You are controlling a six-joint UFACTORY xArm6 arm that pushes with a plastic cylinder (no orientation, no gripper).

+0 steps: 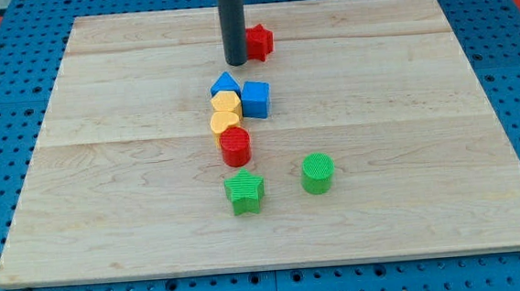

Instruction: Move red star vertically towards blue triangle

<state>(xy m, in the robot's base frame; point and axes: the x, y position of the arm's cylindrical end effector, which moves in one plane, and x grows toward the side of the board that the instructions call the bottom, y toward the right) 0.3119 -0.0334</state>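
The red star (259,42) lies near the top middle of the wooden board (106,175). My tip (235,62) stands just left of the red star, touching or nearly touching its left side. The blue triangle (224,84) sits below the tip, a short way down and left of the star. It heads a tight cluster with the blue cube (256,99) at its right.
Below the triangle come a yellow hexagon (226,103), a yellow heart (225,122) and a red cylinder (235,147). A green star (244,191) and a green cylinder (317,173) lie lower down. Blue pegboard surrounds the board.
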